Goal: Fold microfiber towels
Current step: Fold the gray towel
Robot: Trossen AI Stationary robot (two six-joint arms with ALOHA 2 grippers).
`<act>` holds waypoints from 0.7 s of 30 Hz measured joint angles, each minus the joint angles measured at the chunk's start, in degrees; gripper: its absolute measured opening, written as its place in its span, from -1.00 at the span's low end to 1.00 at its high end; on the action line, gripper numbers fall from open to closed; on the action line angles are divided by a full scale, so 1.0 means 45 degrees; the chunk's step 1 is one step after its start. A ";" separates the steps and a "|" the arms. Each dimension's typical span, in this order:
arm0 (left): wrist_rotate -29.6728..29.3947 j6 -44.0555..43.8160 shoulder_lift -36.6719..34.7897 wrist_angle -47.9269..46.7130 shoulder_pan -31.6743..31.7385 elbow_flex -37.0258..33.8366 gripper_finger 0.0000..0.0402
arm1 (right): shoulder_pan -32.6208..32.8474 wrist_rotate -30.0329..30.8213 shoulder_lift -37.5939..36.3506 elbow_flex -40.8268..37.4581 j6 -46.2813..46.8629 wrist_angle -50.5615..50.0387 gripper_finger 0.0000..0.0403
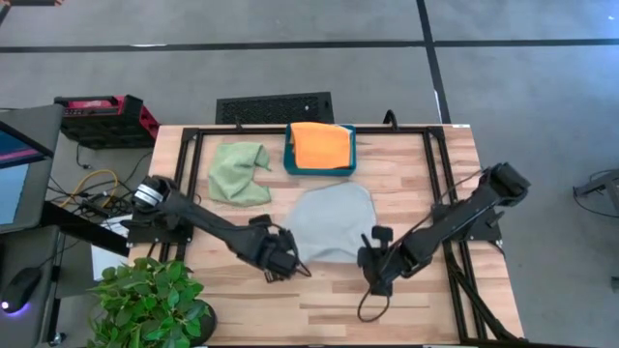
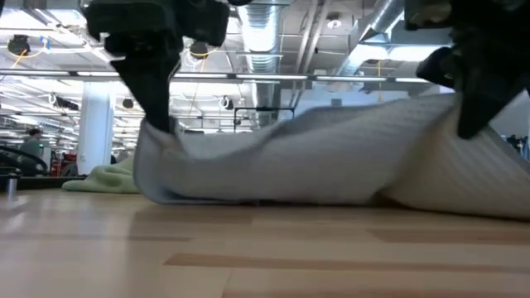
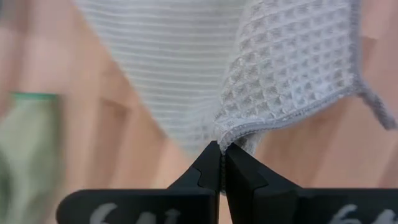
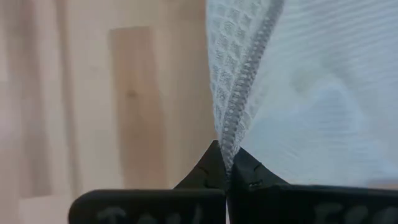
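A pale grey waffle-weave towel [image 1: 331,220] lies mid-table, its near edge raised between my two grippers. My left gripper [image 1: 283,266] is shut on its near left corner, and my right gripper [image 1: 375,271] is shut on its near right corner. In the low view the towel [image 2: 331,161] sags between them and its lower part rests on the wood. A light green towel [image 1: 238,172] lies crumpled at the far left. An orange towel [image 1: 321,145] lies folded in the teal tray [image 1: 289,160]. My left gripper pinches the grey towel's hemmed edge [image 3: 235,133] at a corner between its two fingers, coming steeply from above. The corner [image 2: 157,141] stands a little above the table, and the cloth runs down from it. My right gripper pinches the hemmed edge [image 4: 231,138] of the towel's other near corner between its two fingers, also steeply from above. The cloth there [image 2: 447,124] is raised and slopes down to the table.
A potted plant [image 1: 150,300] stands at the table's near left corner. A black frame rail [image 1: 437,164] runs along the table's right side. Bare wood [image 1: 329,309] lies near the front edge, where a cable loop [image 1: 372,307] hangs from the right arm.
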 joint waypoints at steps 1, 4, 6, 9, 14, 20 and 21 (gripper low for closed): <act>0.0212 -0.0102 -0.0004 0.0461 -0.0111 -0.0235 -1.00 | 0.0063 -0.0194 0.0213 0.0002 0.0134 0.0253 -0.96; 0.0983 -0.0327 -0.0004 0.1685 -0.0335 -0.0857 -1.00 | 0.0176 -0.0701 0.0702 0.0002 0.0598 0.0854 -0.96; 0.1345 -0.0512 0.0000 0.2286 -0.0463 -0.1219 -1.00 | 0.0238 -0.0977 0.1039 0.0008 0.0641 0.1041 -0.96; 0.1466 -0.0880 -0.0005 0.2622 -0.0694 -0.1605 -1.00 | 0.0326 -0.1075 0.1429 0.0006 0.0820 0.1356 -0.96; 0.1461 -0.0974 -0.0001 0.2676 -0.0895 -0.1896 -1.00 | 0.0229 -0.1616 0.1467 0.0011 0.0971 0.1362 -0.94; 0.1461 -0.1089 -0.0005 0.2700 -0.0896 -0.1913 -1.00 | 0.0107 -0.1643 0.1454 0.0011 0.0973 0.1477 -0.82; 0.1456 -0.1052 -0.0004 0.2705 -0.0891 -0.1913 -1.00 | 0.0071 -0.1647 0.1497 0.0011 0.0971 0.1574 -0.80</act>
